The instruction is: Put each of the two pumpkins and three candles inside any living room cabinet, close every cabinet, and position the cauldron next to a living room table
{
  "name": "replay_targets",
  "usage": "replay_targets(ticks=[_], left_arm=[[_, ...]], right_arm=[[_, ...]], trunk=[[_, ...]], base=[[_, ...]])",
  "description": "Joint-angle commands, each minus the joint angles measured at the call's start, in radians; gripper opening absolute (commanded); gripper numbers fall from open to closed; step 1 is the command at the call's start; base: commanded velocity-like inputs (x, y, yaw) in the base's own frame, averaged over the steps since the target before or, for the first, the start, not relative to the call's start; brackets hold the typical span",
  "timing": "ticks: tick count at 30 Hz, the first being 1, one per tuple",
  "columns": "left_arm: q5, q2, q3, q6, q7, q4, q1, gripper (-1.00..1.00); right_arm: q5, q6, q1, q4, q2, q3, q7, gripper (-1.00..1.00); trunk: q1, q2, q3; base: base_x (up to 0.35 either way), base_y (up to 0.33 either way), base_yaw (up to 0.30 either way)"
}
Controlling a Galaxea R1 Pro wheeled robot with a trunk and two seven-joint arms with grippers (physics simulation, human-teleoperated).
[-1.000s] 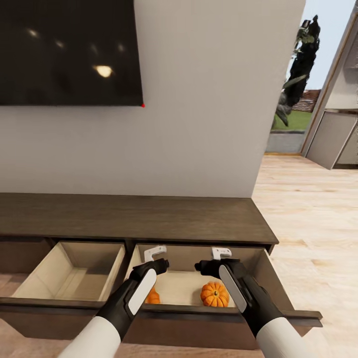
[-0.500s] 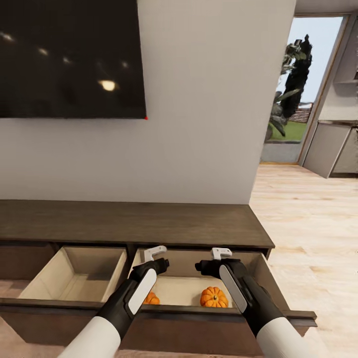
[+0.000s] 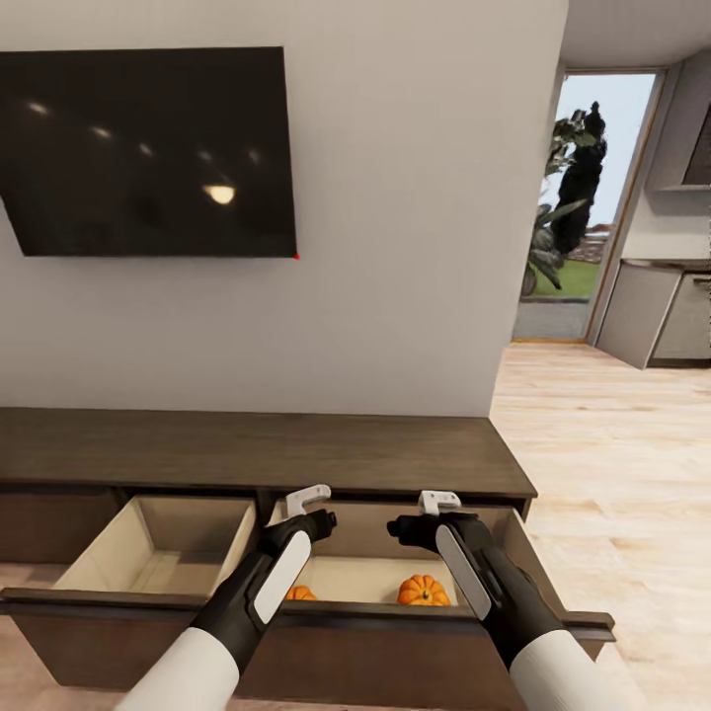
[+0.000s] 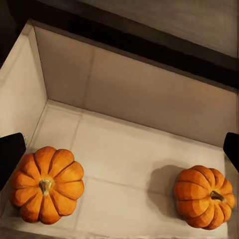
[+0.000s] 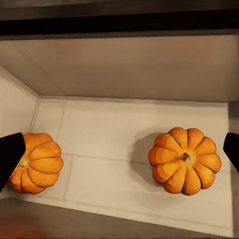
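The long dark-brown cabinet (image 3: 257,449) stands against the wall with both drawers pulled out. Two orange pumpkins lie in the right drawer (image 3: 380,538): one (image 3: 425,591) (image 4: 204,196) (image 5: 184,160) toward its right, the other (image 3: 299,593) (image 4: 47,184) (image 5: 37,162) at its left, half hidden behind my left arm. My left gripper (image 3: 308,506) (image 4: 119,149) and right gripper (image 3: 436,506) (image 5: 119,149) hover above that drawer, both open and holding nothing. The candles, cauldron and table are out of view.
The left drawer (image 3: 158,553) is open with a bare beige inside. A dark TV screen (image 3: 148,153) hangs on the wall above. Wood-plank floor (image 3: 612,474) runs to the right toward a glass garden door (image 3: 578,227) and a grey counter (image 3: 657,316).
The whole picture has slid downward, so the camera has moved: more of the TV and doorway shows. Both grippers stay in place and open, and the pumpkins lie as before.
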Motion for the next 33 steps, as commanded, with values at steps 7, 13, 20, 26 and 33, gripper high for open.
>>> replay_targets(ticks=[7,13,20,26,33], left_arm=[[0.010,-0.001,-0.003,0.002,0.008,-0.002,0.000,1.00],[0.010,-0.001,-0.003,0.002,0.008,-0.003,0.000,1.00],[0.010,-0.001,-0.003,0.002,0.008,-0.003,-0.001,1.00],[0.010,-0.001,-0.003,0.002,0.008,-0.003,0.000,1.00],[0.010,-0.001,-0.003,0.002,0.008,-0.003,0.000,1.00]], right_arm=[[-0.013,0.004,-0.001,-0.005,0.000,0.000,-0.010,1.00],[-0.013,0.004,-0.001,-0.009,0.000,0.000,-0.010,1.00],[-0.013,0.004,-0.001,-0.009,0.000,0.000,-0.010,1.00],[-0.013,0.004,-0.001,-0.011,0.000,0.000,-0.010,1.00],[-0.013,0.004,-0.001,-0.011,0.000,-0.001,-0.010,1.00]], trunk=[[-0.027,0.049,0.021],[-0.050,0.091,0.040],[-0.077,0.140,0.062],[-0.100,0.182,0.080],[-0.127,0.231,0.102]], base=[[-0.051,0.021,0.000],[-0.032,0.010,0.000],[-0.097,0.033,0.000],[-0.113,0.049,0.000],[-0.186,0.055,0.000]])
